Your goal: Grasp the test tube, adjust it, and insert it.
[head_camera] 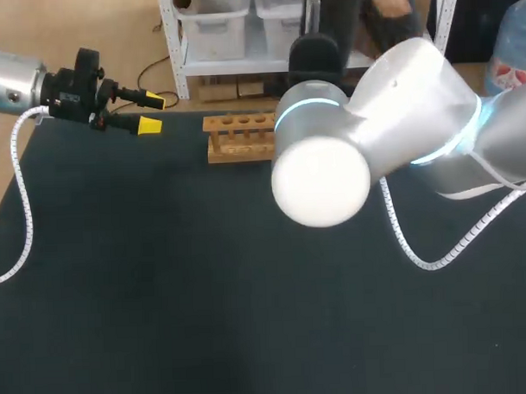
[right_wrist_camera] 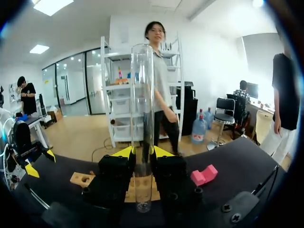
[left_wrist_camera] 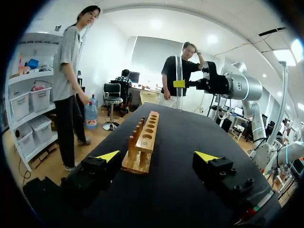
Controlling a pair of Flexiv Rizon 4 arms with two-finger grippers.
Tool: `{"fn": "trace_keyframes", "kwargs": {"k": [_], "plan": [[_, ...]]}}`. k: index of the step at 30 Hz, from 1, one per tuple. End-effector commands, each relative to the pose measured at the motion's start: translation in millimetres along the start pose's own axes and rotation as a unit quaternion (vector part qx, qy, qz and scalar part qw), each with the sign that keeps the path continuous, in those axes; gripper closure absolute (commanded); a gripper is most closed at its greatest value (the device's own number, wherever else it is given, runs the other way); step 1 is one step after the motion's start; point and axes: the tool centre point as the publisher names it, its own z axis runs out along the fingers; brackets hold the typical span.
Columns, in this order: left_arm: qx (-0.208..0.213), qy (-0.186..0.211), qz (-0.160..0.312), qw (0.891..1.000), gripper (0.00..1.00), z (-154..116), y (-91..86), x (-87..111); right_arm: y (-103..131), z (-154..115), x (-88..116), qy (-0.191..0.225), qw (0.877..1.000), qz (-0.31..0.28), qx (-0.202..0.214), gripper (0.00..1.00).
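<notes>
One test tube (right_wrist_camera: 142,95) (upright) in right gripper (right_wrist_camera: 142,153).

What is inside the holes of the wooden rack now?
Nothing stands in the wooden rack; its holes look empty in the left wrist view. The test tube is upright in the right gripper. In the head view the right arm covers the rack's right end.

Clear glass test tube (right_wrist_camera: 142,95): upright, clamped in right claw (right_wrist_camera: 142,153). Wooden rack (head_camera: 239,137): holes up, at the counter (head_camera: 163,296) edge, 12 o'clock.
</notes>
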Motion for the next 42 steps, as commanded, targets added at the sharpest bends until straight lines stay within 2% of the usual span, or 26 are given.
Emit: {"fn": "trace_keyframes", "kwargs": {"k": [1, 18, 33, 42], "plan": [[0.0, 0.0, 0.001, 1.0, 0.0, -0.1, 0.4, 0.7, -0.4, 8.6, 1.4, -0.053, 0.999, 0.009, -0.009, 1.0], [0.0, 0.0, 0.001, 1.0, 0.0, -0.1, 0.4, 0.7, 11.6, 43.0, -3.0, -0.085, 0.996, 0.001, -0.042, 1.0], [0.0, 0.0, 0.001, 1.0, 0.0, -0.1, 0.4, 0.7, 21.9, 66.3, 8.2, -0.089, 0.994, -0.003, -0.066, 1.0], [0.0, 0.0, 0.001, 1.0, 0.0, -0.1, 0.4, 0.7, 20.3, 74.3, 14.3, -0.087, 0.994, 0.003, -0.07, 1.0]]}}
